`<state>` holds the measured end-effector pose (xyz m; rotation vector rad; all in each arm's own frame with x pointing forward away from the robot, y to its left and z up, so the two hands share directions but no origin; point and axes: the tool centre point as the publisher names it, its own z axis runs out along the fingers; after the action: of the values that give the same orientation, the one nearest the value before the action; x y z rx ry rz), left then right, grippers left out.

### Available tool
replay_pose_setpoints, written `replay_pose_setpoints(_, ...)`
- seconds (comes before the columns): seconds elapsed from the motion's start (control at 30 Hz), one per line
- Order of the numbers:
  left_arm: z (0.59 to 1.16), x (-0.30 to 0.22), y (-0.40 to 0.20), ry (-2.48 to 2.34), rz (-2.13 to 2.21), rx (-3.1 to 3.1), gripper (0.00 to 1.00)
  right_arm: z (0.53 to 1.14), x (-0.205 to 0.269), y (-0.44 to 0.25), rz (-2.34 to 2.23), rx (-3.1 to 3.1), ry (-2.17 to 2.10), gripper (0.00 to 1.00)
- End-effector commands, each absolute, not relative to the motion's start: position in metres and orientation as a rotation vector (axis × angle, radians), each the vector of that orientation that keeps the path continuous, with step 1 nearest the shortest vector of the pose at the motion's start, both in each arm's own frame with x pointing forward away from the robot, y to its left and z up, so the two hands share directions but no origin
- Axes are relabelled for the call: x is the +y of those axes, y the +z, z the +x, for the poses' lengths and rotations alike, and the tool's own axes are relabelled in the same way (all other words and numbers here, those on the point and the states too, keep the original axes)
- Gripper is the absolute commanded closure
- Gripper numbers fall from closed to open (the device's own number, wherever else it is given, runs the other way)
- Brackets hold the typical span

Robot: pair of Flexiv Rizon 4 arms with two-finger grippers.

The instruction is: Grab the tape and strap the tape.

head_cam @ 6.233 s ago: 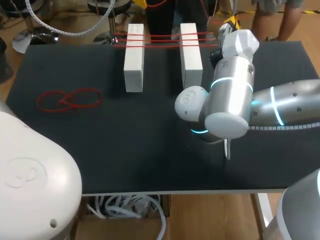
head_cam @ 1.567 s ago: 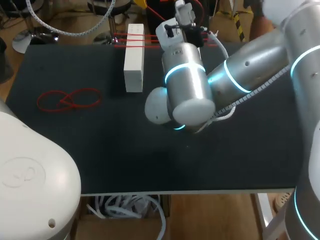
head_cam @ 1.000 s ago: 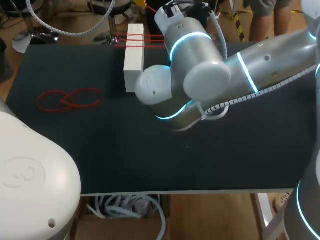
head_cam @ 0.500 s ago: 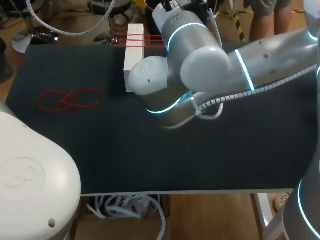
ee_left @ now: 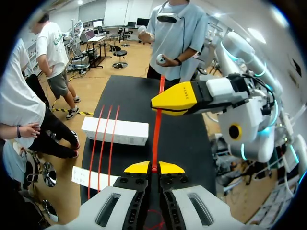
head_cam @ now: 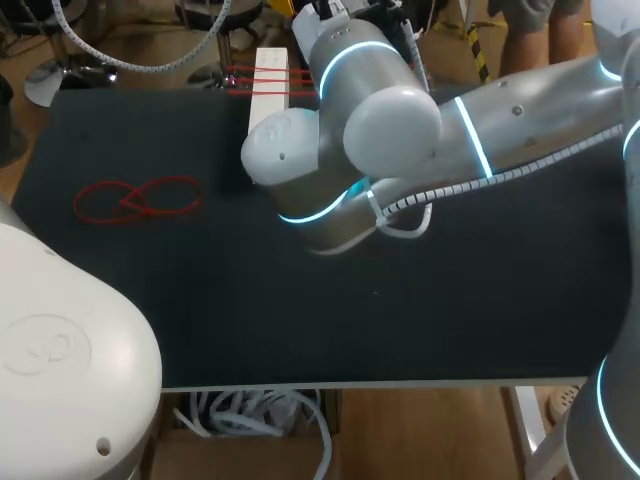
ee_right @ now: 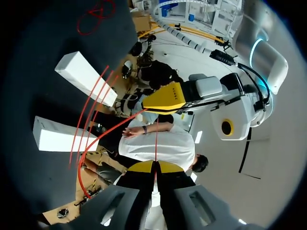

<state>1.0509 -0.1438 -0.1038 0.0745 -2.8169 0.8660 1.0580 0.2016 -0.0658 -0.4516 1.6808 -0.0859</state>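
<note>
**Item handled.** The spare red loops point(head_cam: 136, 198) lie limp and crossed over themselves on the left part of the black table point(head_cam: 200, 300). That suggests the tape is thin, very light and without stiffness of its own. It looks elastic. It would hold a line only under tension and would likely recoil if a pinch slips.

**Left gripper.** The left gripper point(ee_left: 153, 168) has its yellow tips closed together on the held red tape point(ee_left: 156, 129). The tape runs taut from there, over the table, to the other arm's fingers.

**Fixtures.** The left white block point(head_cam: 268, 90) lies near the far edge, with three strapped tapes point(ee_left: 104, 139) crossing it. The right white block point(ee_right: 61, 136) carries the same three. It is hidden under the right arm in the head view.

**Right gripper.** The right gripper point(ee_right: 155, 166) is likewise pinched shut on the held red tape. The right wrist view shows a second strand of that tape sagging in a curve beside the taut one.

**Hold points.** Pinching at opposite ends of the loop looks right. A pinch deep in the pads would guard against slippage.

**Clearances.** The blocks lie close to the far edge, and the strapped tapes overhang it. Open table lies on the near side and to the left. The right arm's bulk hangs over the middle, so room between the two arms appears tight.
</note>
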Motion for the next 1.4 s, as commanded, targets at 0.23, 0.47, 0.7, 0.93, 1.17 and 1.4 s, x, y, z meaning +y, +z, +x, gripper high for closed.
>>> replay_pose_setpoints(0.23,1.051,-0.144,-0.103,0.859,0.075,-2.817,1.00,1.050,0.203,-0.073,-0.485,1.676,-0.098,1.00)
replay_pose_setpoints(0.47,1.051,-0.144,-0.103,0.859,0.075,-2.817,1.00,1.051,0.207,-0.072,-0.483,1.689,-0.099,1.00)
replay_pose_setpoints(0.7,1.051,-0.144,-0.103,0.859,0.075,-2.817,1.00,1.053,0.209,-0.068,-0.473,1.704,-0.092,1.00)
replay_pose_setpoints(0.93,1.051,-0.144,-0.103,0.859,0.075,-2.817,1.00,1.054,0.209,-0.070,-0.478,1.702,-0.101,1.00)
replay_pose_setpoints(1.17,1.051,-0.144,-0.103,0.859,0.075,-2.817,1.00,1.057,0.210,-0.069,-0.477,1.705,-0.101,1.00)
replay_pose_setpoints(1.4,1.051,-0.144,-0.103,0.859,0.075,-2.817,1.00,1.056,0.215,-0.071,-0.474,1.703,-0.106,1.00)
